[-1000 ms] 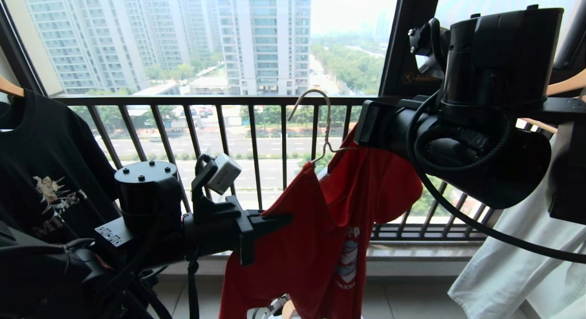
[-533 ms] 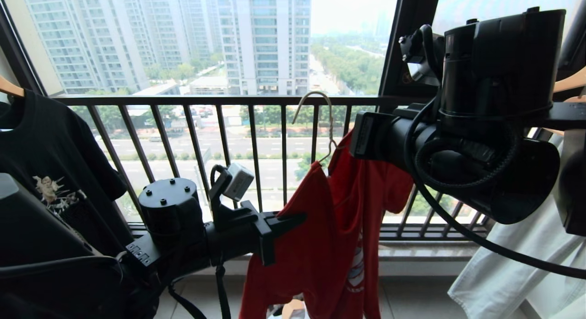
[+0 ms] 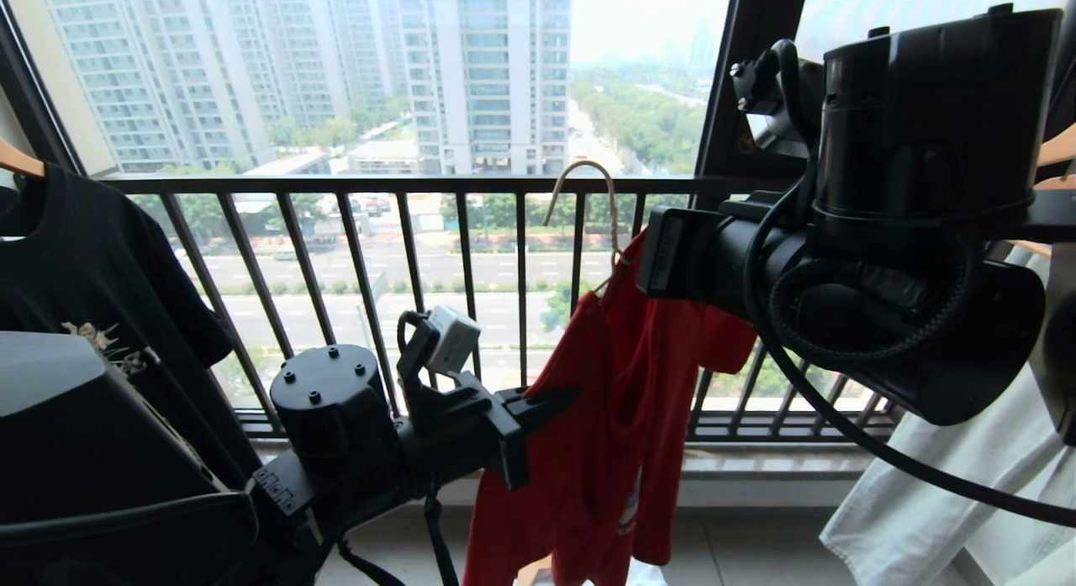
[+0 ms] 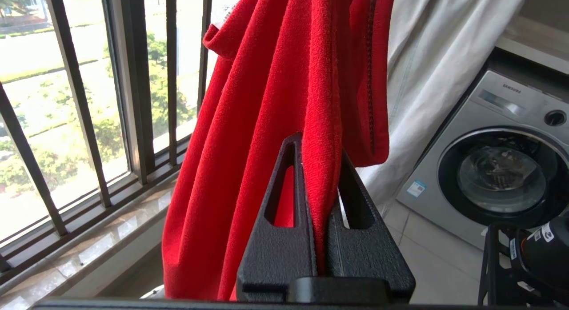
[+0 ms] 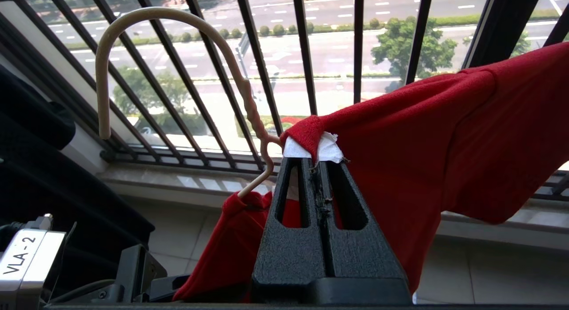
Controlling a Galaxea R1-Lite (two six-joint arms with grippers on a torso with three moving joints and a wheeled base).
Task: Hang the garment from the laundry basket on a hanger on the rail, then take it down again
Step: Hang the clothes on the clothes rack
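While bunched in folds, red garment (image 3: 618,418), white neck label

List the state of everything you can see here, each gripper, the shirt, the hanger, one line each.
left gripper: shut on red T-shirt's lower folds.
right gripper: shut on the shirt's collar beside the hanger's neck.
red T-shirt: bunched, hanging between both grippers.
white wire hanger: inside the shirt, hook free, on no rail.
black T-shirt: hanging on wooden hanger.
washing machine: door closed.

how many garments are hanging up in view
3: a black T-shirt at far left, the red T-shirt in the middle, a white cloth at far right; others may be hidden.
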